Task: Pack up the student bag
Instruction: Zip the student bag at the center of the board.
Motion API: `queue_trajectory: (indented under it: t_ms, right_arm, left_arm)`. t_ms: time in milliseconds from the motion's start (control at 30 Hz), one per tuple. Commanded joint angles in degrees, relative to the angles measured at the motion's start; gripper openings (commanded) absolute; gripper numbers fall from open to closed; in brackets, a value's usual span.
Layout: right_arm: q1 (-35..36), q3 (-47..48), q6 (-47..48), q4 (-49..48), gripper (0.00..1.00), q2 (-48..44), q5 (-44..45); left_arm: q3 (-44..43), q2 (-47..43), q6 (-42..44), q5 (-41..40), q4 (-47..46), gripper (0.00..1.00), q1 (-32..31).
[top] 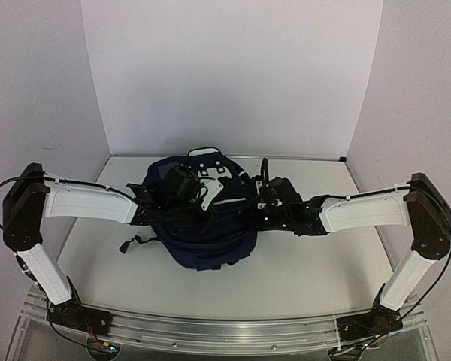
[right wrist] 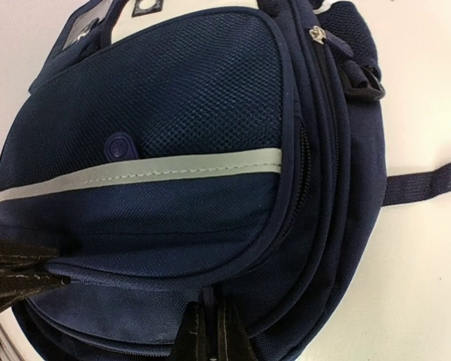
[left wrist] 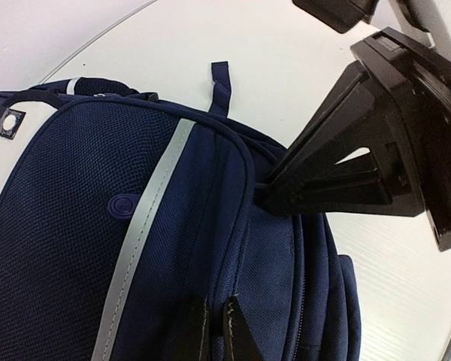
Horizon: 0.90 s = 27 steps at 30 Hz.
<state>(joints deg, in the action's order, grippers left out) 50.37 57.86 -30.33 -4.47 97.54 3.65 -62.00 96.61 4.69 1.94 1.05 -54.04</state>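
i have the left gripper pinched shut on the student bag at 9 o'clock, the right gripper likewise at 3; uneven pulling could slip either thin pinch.

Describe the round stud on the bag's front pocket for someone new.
Find the large dark navy fabric backpack on the pale table. On its mesh front pocket, a small round navy stud sits beside the grey reflective stripe: the only smooth disc on that weave.
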Motion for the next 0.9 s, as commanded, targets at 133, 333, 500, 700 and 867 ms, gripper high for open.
queue_trajectory:
  t_ms: [133,333,500,700,867]
  right_arm:
    - [-9.2,1.4,7.2,0.6,0.0,-1.1,-2.1]
    - [-9.5,1.6,8.3,1.2,0.0,-1.3,-1.1]
    - [-9.5,1.6,9.1,2.8,0.0,-2.5,5.2]
    - [-9.5,1.3,9.9,6.1,0.0,-4.6,8.1]
    - [-9.5,2.5,11.6,5.4,0.0,-2.9,7.0]
  left_arm:
    - [3.8,-8.6,-0.5,0.2,6.8,0.0,-0.6]
    - [3.9,-8.9,-0.9,-0.6,8.7,0.0,-0.6]
    - [4.6,-8.7,-1.1,-3.6,9.2,0.0,-0.6]
    - [1.8,-5.3,-4.0,-11.1,12.9,0.0,-0.2]
    - [4.3,-7.0,-2.6,-4.2,9.2,0.0,-0.2]
